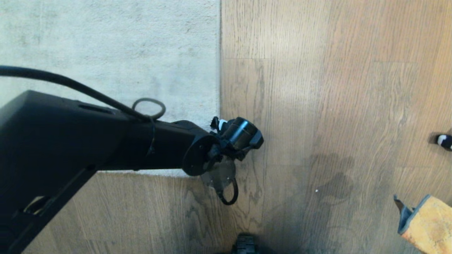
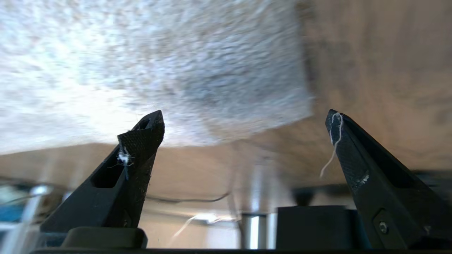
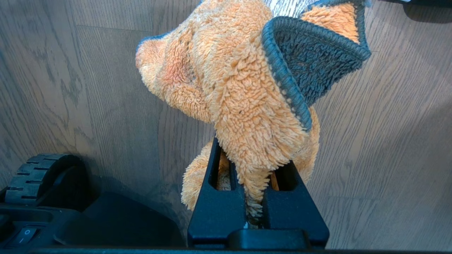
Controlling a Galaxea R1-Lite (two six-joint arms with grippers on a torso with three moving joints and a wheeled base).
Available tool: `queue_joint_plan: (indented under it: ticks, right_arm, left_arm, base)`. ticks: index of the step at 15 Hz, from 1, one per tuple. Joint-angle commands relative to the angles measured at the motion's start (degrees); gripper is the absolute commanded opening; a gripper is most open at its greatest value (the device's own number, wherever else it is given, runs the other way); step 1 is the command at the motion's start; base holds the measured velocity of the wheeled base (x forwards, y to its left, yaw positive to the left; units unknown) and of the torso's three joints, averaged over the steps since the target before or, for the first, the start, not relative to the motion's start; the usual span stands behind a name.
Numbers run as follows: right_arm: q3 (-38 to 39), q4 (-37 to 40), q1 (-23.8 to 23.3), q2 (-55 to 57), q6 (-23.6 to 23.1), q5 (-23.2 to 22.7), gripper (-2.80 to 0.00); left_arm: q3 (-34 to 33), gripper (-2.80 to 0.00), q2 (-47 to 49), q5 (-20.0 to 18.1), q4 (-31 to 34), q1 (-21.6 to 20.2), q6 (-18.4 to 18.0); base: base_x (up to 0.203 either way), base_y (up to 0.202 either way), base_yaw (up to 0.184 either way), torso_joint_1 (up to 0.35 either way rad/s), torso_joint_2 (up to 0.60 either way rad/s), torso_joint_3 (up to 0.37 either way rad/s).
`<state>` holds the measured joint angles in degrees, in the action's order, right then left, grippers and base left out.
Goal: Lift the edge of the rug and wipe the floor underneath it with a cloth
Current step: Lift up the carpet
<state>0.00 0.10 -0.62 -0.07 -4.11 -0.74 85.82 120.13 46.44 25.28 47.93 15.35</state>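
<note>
1. Our left gripper [image 2: 245, 135] is hidden from the head camera behind its own wrist; we see only our left arm [image 1: 106, 141] reaching across the rug [image 1: 109, 53] to the rug edge [image 1: 219, 70], near the corner where the rug meets the floor [image 1: 335, 106]. That edge lies flat on the planks. At the lower right of this view a piece of the cloth [image 1: 429, 224] shows, orange with dark trim.

2. From the left wrist camera, our left gripper's fingers [image 2: 141, 141] stand spread wide with nothing between them, pale threads clinging to both tips. Beyond them lies the rug corner [image 2: 282, 106], apart from the tips, with bare floor beside it.

3. From the right wrist camera, our right gripper [image 3: 256, 183] is pressed together on the cloth [image 3: 240, 88], which bunches up beyond the fingers, its blue-grey trim [image 3: 293, 95] folded over. The cloth hangs over the wood floor [image 3: 388, 141], well apart from the rug. A ribbed wheel [image 3: 39, 176] of our base sits at one side.
</note>
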Motion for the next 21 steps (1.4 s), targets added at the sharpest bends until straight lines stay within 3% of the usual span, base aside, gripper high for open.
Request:
queue_joint_plan:
  ticks: [1,4,12,21]
  right_arm:
    - [0.0,0.0,0.0,0.1,0.0,0.0,-2.80]
    - [0.0,0.0,0.0,0.1,3.0,0.2,-2.80]
    - [0.0,-0.1,0.0,0.1,3.1,0.2,-2.80]
    - [0.0,-0.1,0.0,0.1,3.2,0.2,-2.80]
  left_arm:
    - [2.5,0.00,1.4,0.9,2.3,-0.1,0.0]
    - [5.5,0.00,3.5,3.0,3.5,-0.1,-0.6]
    - [8.8,0.00,6.3,5.0,3.1,-1.4,-1.3]
    - [8.1,0.00,6.7,8.2,3.6,-2.9,-2.4]
  base:
    - [0.000,0.000,0.000,0.000,0.00,0.000]
    - [0.000,0.000,0.000,0.000,0.00,0.000]
    - [0.000,0.000,0.000,0.000,0.00,0.000]
    - [0.000,0.000,0.000,0.000,0.00,0.000]
